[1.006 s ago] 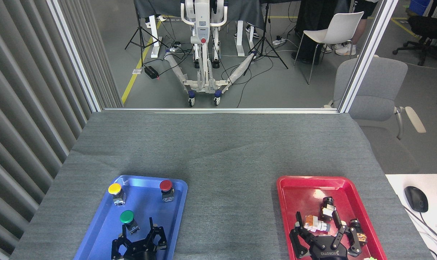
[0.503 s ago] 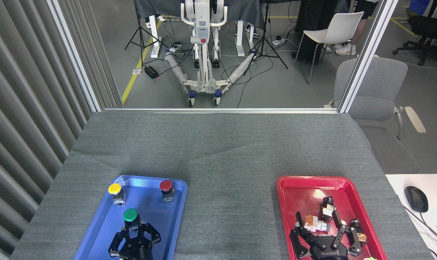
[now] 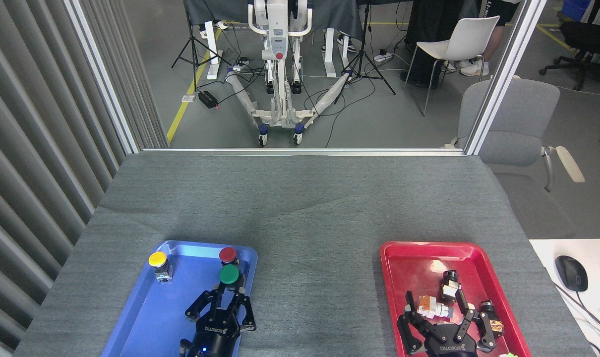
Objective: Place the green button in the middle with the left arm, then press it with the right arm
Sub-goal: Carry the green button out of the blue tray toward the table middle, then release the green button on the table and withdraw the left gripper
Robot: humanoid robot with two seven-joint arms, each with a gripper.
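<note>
1. The left claw [image 3: 229, 296] is clenched on the base of the green button [image 3: 229, 274], whose domed cap stands upright above the fingertips.
2. The green button is over the right part of the blue tray [image 3: 146, 307], just in front of the red button [image 3: 228, 255] and partly overlapping it in the head view; whether the two touch cannot be told. It looks lifted off the tray floor, though the height is hard to judge.
3. The yellow button [image 3: 157, 259] stands well apart at the tray's far left corner.
4. Step in hand, as I judge it: carrying the button out of the tray toward the middle [image 3: 317, 277] of the table.
5. The next move calls for clearing the tray's right rim, travelling right, and setting the base flat on the cloth between the blue tray and the red tray [image 3: 394, 277].
6. The right claw [image 3: 446, 322] rests spread wide over the small parts in the red tray, grasping nothing; pressing is not yet due.
</note>
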